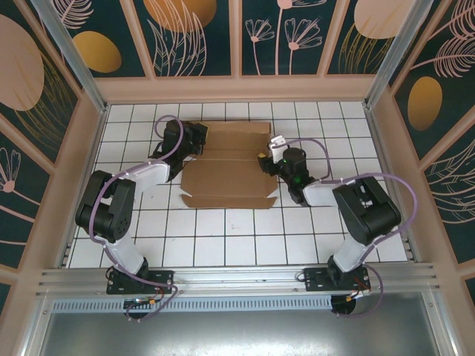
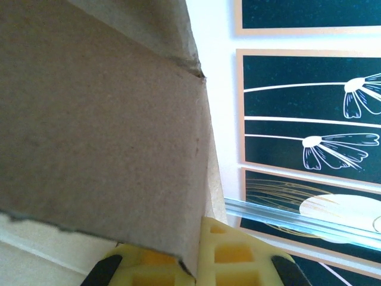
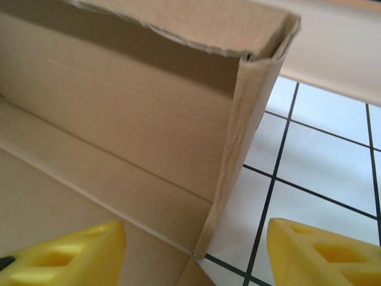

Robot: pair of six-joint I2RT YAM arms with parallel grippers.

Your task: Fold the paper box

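Left fingers (image 2: 229, 256) pinch the plain brown paper box (image 1: 230, 174), one wall upright.

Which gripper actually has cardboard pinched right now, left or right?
The left gripper: it is clamped shut on an edge of the paper box. The right gripper is open, its jaws standing apart astride the box's raised corner wall.

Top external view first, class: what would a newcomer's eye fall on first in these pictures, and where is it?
The brown paper box lies partly folded in the middle of the white tiled table. The left hand is shut on the box's left flap, while the right hand stands open astride a raised corner wall at its right end. Dark floral panels ring the cell.
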